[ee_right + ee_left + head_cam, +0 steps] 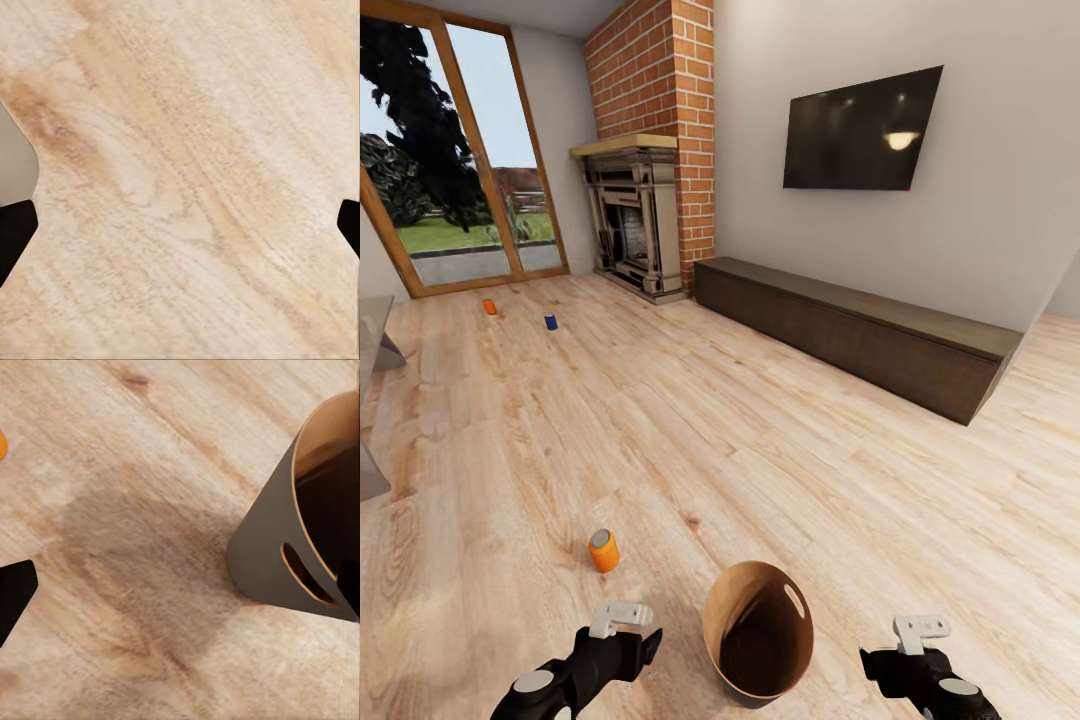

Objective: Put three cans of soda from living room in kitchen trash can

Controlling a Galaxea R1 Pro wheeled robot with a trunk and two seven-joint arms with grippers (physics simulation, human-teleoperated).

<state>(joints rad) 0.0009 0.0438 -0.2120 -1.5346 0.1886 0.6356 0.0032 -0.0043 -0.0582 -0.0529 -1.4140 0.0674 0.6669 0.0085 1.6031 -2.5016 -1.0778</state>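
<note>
Standing between both spread, empty grippers — left (628, 628), right (920, 640) — tash can (758, 628) on floor, nearest orange can (603, 550) just beside; risking tipping when reaching.

No legible text, label, brand, number or sign appears on any surface. The near orange can (603, 550) shows plain colour (its side too small for lettering), and the wall-mounted screen (860, 130) is dark.

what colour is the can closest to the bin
Orange, with a grey top. The nearest can stands on the floor left of the bin, clearest in the head view.
</note>
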